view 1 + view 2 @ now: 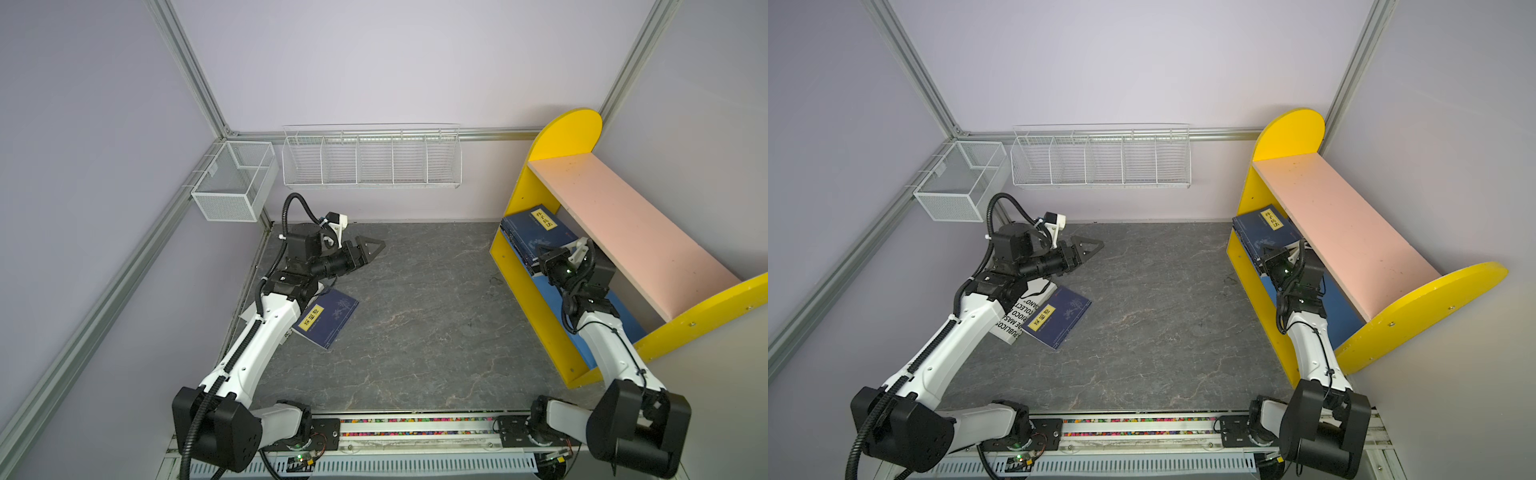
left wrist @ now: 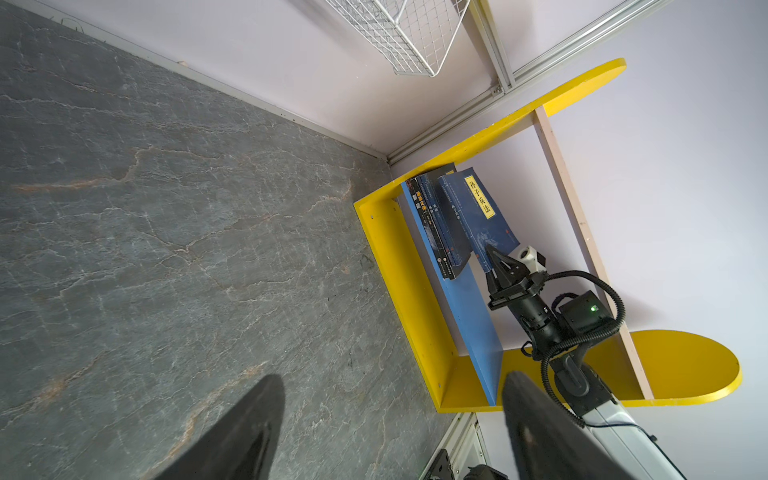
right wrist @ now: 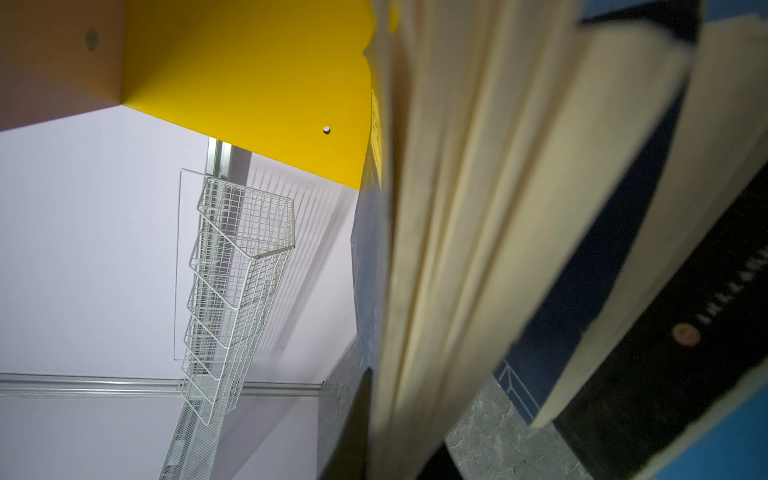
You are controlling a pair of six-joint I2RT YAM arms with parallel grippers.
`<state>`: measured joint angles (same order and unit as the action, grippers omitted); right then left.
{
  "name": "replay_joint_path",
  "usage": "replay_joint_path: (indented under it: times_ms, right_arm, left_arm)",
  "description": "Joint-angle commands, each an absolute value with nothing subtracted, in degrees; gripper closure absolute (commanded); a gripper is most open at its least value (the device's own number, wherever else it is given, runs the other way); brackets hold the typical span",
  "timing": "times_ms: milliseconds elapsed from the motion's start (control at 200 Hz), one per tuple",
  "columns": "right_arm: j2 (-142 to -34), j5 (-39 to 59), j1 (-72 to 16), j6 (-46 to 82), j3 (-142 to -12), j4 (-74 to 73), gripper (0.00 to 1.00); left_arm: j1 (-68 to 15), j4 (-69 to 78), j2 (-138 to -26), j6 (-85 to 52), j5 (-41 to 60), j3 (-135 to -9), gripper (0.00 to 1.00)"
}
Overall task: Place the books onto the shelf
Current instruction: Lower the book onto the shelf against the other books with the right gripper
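The shelf (image 1: pixel 623 232) (image 1: pixel 1341 224) stands at the right, yellow-sided with a pink upper board and a blue lower board (image 2: pixel 469 307). Several books (image 2: pixel 436 224) lie stacked on the lower board against the far yellow panel. My right gripper (image 2: pixel 494 254) (image 3: pixel 399 436) is inside that tier, shut on the lower corner of a leaning navy book (image 1: pixel 536 232) (image 1: pixel 1264 232) (image 2: pixel 478 216) with a yellow label. My left gripper (image 1: pixel 372 246) (image 1: pixel 1090 245) (image 2: pixel 390 415) hangs open and empty over the table's back left. Another navy book (image 1: pixel 328 318) (image 1: pixel 1059 318) lies on the table beside a white book (image 1: pixel 1021 309), partly under my left arm.
A white wire divided rack (image 1: pixel 370 162) (image 3: pixel 237 282) hangs on the back wall. A white mesh basket (image 1: pixel 235 180) sits on the left wall near the corner. The grey stone-patterned table (image 1: pixel 415 311) runs between the two arms.
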<state>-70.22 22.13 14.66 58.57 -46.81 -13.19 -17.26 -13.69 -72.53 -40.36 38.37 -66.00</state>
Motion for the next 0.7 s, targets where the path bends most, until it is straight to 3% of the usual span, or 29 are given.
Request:
replay_joint_path:
  times_ms: [0,695]
  right_arm:
    - [-71.00,22.44,15.40,55.61,-50.00,-20.38,0.94]
    - [-76.81,21.24,15.45,50.63,-54.58,-15.80,0.93]
  left_arm:
    - [-16.98,-12.04,-72.69,-40.80,37.84,-65.31,0.17]
    - [-17.03,-10.20,-73.07,-42.54,37.22,-63.98,0.17]
